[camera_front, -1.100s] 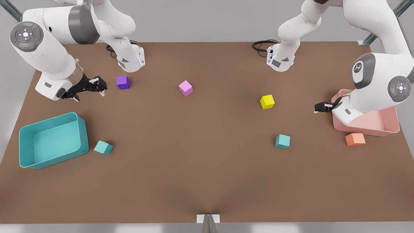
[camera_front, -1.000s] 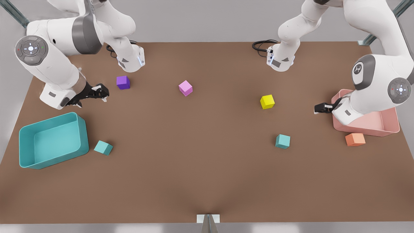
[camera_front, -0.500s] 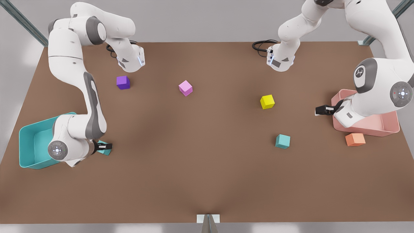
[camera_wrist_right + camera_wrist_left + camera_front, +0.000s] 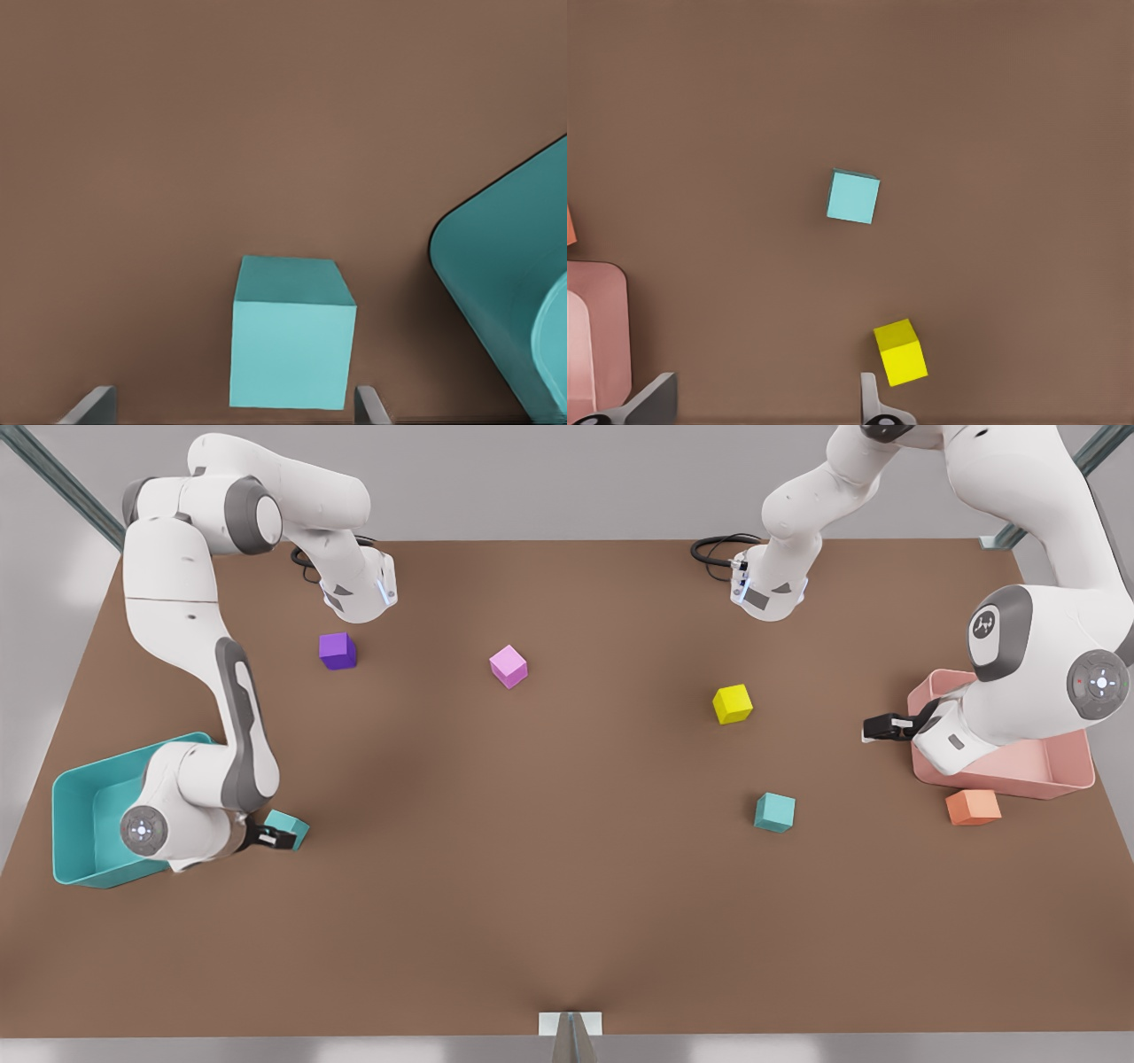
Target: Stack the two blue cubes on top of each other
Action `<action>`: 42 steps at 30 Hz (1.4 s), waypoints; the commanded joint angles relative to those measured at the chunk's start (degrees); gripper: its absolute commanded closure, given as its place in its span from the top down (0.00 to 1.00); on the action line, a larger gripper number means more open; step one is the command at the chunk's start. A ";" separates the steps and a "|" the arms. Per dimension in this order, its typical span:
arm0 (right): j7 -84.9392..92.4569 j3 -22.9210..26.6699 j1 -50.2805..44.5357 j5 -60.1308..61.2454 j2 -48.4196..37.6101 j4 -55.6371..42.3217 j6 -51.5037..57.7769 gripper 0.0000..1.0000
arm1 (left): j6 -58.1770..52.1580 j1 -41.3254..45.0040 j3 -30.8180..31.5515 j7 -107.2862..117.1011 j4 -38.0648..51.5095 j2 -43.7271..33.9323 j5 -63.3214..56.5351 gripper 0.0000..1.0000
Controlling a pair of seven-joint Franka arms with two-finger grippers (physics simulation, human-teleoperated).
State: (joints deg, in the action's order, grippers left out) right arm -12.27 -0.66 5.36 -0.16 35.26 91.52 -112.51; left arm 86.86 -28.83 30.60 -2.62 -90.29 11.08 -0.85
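Right hand (image 4: 276,837): low over the surface (image 4: 567,921), fingers (image 4: 93,405) spread apart, nothing gripped.
First blue cube (image 4: 292,345): on the surface, directly between the right hand's fingertips and just ahead of them; whether they touch it, cannot tell.
Teal bin (image 4: 514,319): just beside that cube, apart from it.
Left hand (image 4: 877,729): hovering, released, fingers (image 4: 654,400) wide, beside the pink bin (image 4: 1054,766).
Second blue cube (image 4: 853,197): on the surface well ahead of the left hand, clear of it.
Yellow cube (image 4: 901,352): on the surface, well away from the left fingertips.
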 commanded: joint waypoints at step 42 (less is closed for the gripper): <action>-3.46 -0.04 1.84 0.60 5.35 3.14 -4.73 0.58 | -0.11 0.09 0.07 0.07 0.11 -0.01 -0.03 1.00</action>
State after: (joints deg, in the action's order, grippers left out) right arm -19.56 -0.70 7.23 0.79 40.66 94.71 -117.53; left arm 86.77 -28.76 30.60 -2.53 -90.27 11.12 -0.85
